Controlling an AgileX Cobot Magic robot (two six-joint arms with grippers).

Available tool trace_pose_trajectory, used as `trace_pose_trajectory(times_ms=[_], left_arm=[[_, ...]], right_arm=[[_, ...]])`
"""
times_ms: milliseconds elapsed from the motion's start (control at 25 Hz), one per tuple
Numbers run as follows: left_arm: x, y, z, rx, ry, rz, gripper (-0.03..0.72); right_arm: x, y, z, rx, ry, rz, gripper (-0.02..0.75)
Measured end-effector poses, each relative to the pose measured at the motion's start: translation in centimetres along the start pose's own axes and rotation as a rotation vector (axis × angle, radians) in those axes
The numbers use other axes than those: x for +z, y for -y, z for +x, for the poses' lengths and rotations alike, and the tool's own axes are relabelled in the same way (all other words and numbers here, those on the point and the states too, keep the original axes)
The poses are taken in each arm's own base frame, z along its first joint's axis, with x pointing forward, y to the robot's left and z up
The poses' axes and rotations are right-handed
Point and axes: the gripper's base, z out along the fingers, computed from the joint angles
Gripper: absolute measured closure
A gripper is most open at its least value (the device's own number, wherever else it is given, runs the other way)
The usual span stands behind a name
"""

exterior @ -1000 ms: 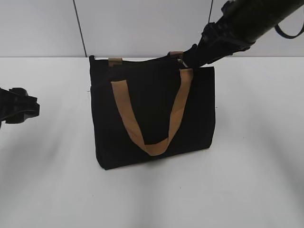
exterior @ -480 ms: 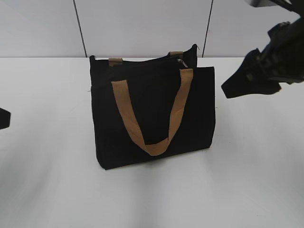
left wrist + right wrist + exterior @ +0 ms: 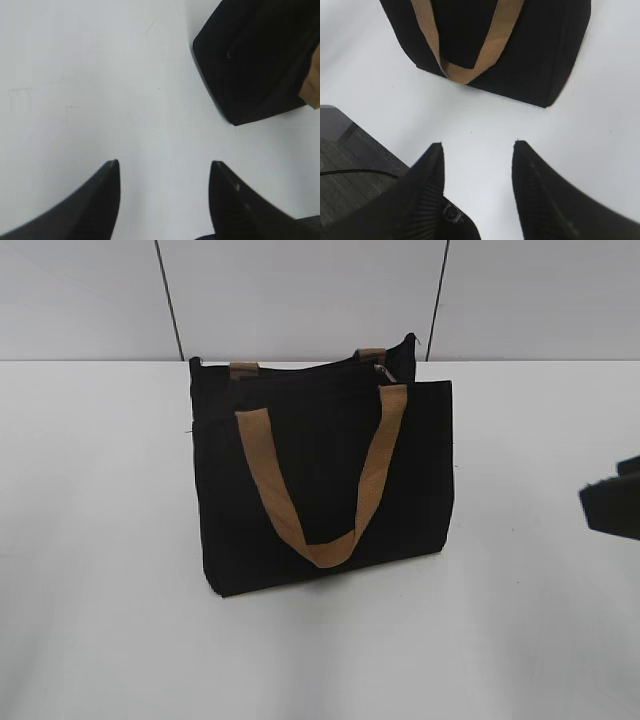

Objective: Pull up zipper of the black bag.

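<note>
The black bag [image 3: 320, 480] stands upright in the middle of the white table, a tan strap [image 3: 315, 480] hanging down its front. The zipper [image 3: 300, 365] runs as a dark line along its top edge, with a small silvery pull [image 3: 385, 368] near the right end. My right gripper [image 3: 612, 505] shows only at the exterior view's right edge; in the right wrist view it [image 3: 477, 145] is open and empty, short of the bag [image 3: 530, 50]. My left gripper [image 3: 165, 162] is open and empty over bare table, and a bag corner [image 3: 255, 60] shows at upper right. It is out of the exterior view.
The white table [image 3: 100, 570] spreads around the bag. A pale wall with dark vertical seams [image 3: 168, 300] stands behind it. In the right wrist view the table's edge and dark grey floor [image 3: 345, 165] show at lower left.
My right arm has drawn back from the bag's top right corner, down and to the right edge of the view. My left gripper has left the exterior view at the left.
</note>
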Motion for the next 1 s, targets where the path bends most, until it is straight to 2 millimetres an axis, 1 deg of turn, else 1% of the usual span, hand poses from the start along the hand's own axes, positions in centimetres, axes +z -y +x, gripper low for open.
trace_pose_trajectory(times_ms=[160,280,480,560,680,840,1000], left_arm=[[-1.9,-0.6,1.3,0.014,0.020,-0.003,0.263],[-3.2,-1.0,2.2,0.048,0.052,0.004,0.263],[-4.5,-1.5,4.7,0.072,0.097,0.040,0.263],[-4.8,-1.8,5.6,0.072,0.111,0.044,0.267],[-5.4,-2.0,6.7,0.067,0.157,0.062,0.270],[-5.9,-2.1,7.4,0.073,0.216,0.085,0.271],[-6.0,-2.0,7.5,0.092,0.229,0.101,0.272]], right_arm=[[-2.9,-1.3,3.0,0.021,0.091,0.040,0.389],[-4.2,-1.7,5.2,0.034,0.093,0.097,0.389],[-6.1,-2.0,9.0,0.050,0.051,0.205,0.389],[-6.9,-2.1,10.3,0.061,0.066,0.242,0.389],[-7.4,-2.2,12.1,0.074,0.087,0.282,0.389],[-8.2,-2.5,13.2,0.068,0.156,0.313,0.389],[-8.4,-2.5,13.4,0.062,0.168,0.327,0.389]])
